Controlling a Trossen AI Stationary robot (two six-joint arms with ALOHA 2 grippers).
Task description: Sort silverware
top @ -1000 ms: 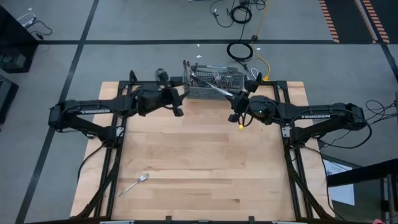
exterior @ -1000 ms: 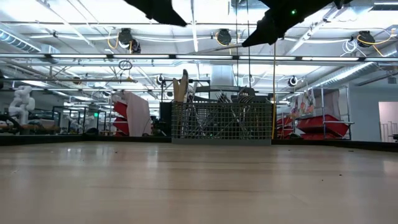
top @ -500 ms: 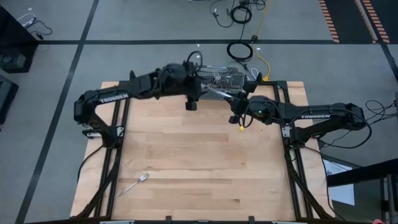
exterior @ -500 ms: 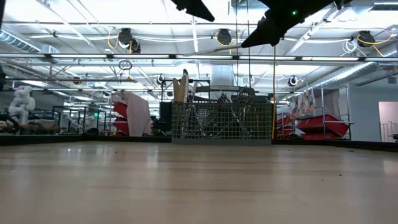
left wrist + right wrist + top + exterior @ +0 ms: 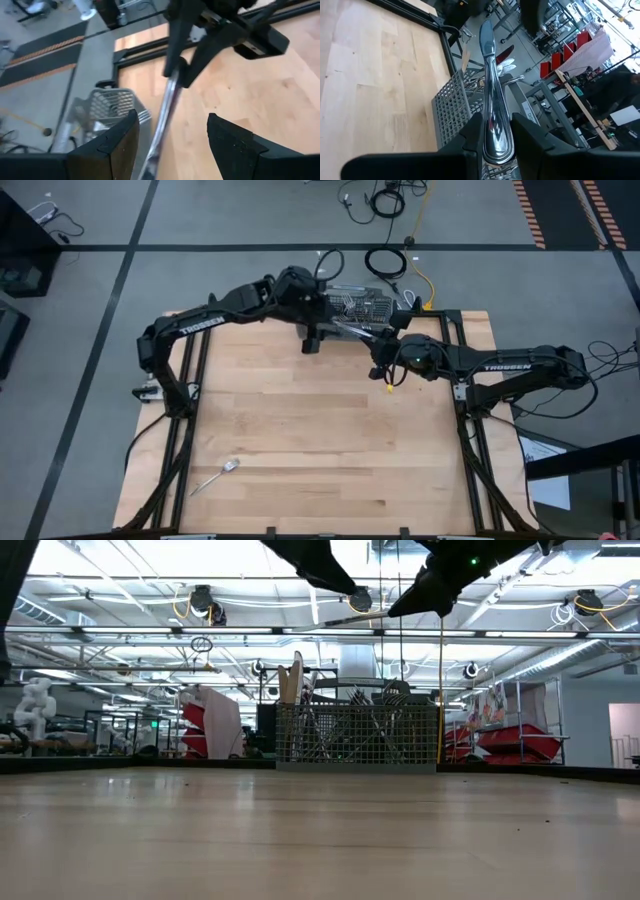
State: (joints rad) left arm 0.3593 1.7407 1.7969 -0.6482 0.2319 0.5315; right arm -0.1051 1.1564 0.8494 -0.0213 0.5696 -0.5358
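Observation:
My right gripper [image 5: 384, 340] is shut on a silver table knife [image 5: 352, 330], held in the air at the far side of the table in front of the grey wire-mesh basket [image 5: 352, 304]. The basket holds several pieces of silverware [image 5: 350, 720] standing upright. My left gripper [image 5: 312, 340] is open beside the knife's blade end. In the left wrist view its fingers stand on either side of the knife [image 5: 167, 107] without touching it. A lone fork [image 5: 216, 477] lies flat on the table near the front left corner. My right gripper pinches the knife's handle [image 5: 495, 134] between its two fingers. The knife runs on forward along the fingers, and its blade [image 5: 487, 42] points toward the basket and my left gripper. It is lifted clear of the table and the basket, roughly level.
The basket [image 5: 357, 735] stands at the table's far edge, middle. The wooden table top [image 5: 320, 440] is bare between the arms and the fork. Black frame rails [image 5: 178, 450] run along the left and right edges.
My left arm has swung a little toward the right, turning as it went. Its gripper now stands at the knife's blade end in front of the basket. My right gripper has kept the knife in place.

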